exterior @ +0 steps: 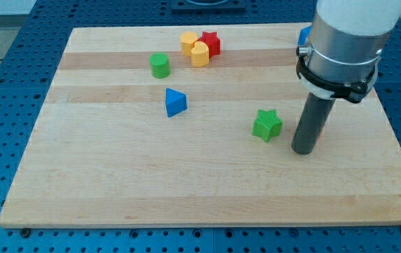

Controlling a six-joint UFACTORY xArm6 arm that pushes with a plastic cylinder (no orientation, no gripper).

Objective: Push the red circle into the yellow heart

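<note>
My tip [303, 150] rests on the wooden table [116, 190], just right of the green star [266, 124]; it is a bare rod, grasping nothing. I cannot make out a red circle; a red star [211, 43] touches the yellow heart [200, 53], top centre.

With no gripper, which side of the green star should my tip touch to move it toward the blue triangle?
Touch the green star on its lower-right side, since the blue triangle lies to its upper left. My tip stands right of the star, apart. Aim through its centre; a push on one point would probably spin it.
</note>
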